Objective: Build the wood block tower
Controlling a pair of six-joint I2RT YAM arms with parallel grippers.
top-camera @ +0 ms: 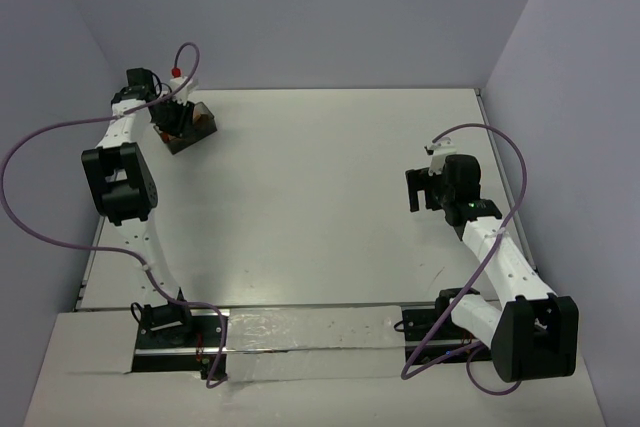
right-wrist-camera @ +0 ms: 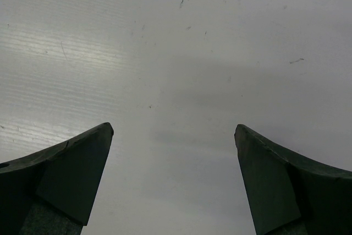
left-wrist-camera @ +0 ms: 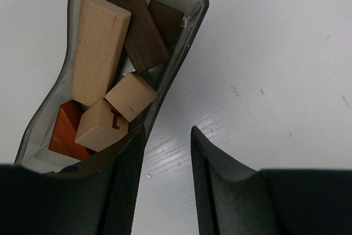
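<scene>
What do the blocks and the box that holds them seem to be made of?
The long tan block looks like pale unvarnished wood: fine grain, matte faces. The dark block looks like darker wood, with streaky grain showing. The reddish block is probably stained or painted wood; its grain is unclear. The box seems to be thin clear plastic, greyish, with glossy bent walls.

one overhead, two close wrist views

walls (top-camera: pixel 300 7): plain pale lilac, left, back, right | table (top-camera: pixel 330 197): white, flat, lightly scuffed | light: soft, even, faint sheen on the table
</scene>
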